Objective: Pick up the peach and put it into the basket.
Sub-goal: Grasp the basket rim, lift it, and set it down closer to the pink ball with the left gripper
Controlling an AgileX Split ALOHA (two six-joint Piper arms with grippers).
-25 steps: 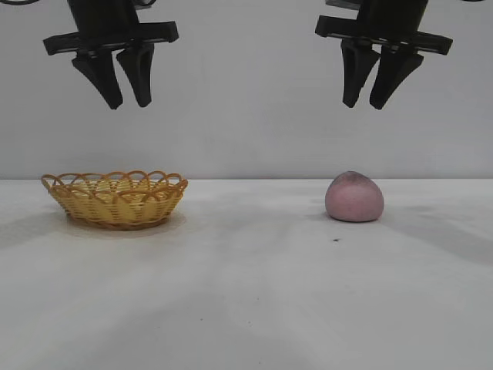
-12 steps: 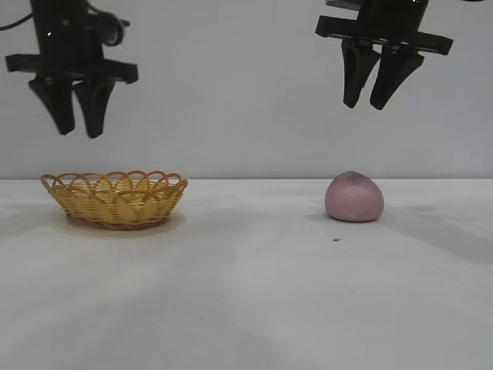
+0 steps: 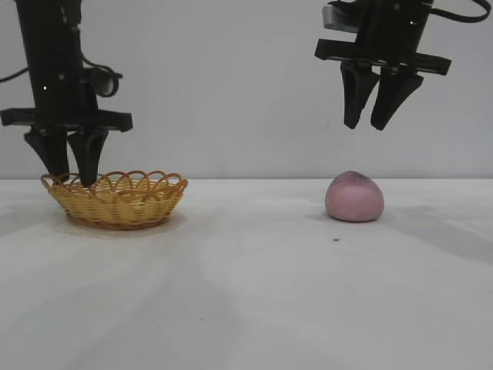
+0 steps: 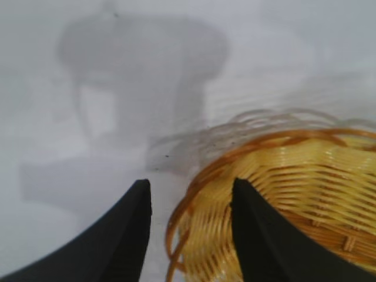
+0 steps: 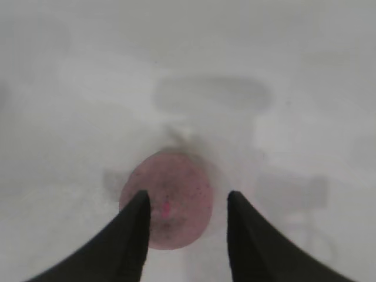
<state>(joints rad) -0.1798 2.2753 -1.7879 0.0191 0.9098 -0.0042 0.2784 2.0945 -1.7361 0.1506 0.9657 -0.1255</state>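
I have one white table (image 3: 254, 293) filling the lower half of the exterior view, and on it exactly two things: one basket and one peach, well apart from each other. Above them hang two arms, each with one gripper of two dark fingers. The left gripper (image 3: 69, 166) sits low at the basket's outer end, pointing steeply down, its fingertips level with the scalloped rim; from its wrist camera I see the rim's loops lying in the narrow gap between the two fingers (image 4: 126, 235), which hold nothing that I can make out. Whether a fingertip touches the wicker I cannot tell. The right gripper (image 3: 368, 122) hangs high over the peach, well clear of it, its two fingers a moderate gap apart and empty; in its wrist view the fruit shows between them. The single basket (image 3: 115, 198), yellow-orange wicker, rests at the table's left side with nothing inside that I can see. The single peach (image 3: 354, 197), dull pink, sits on the table at the right, untouched.
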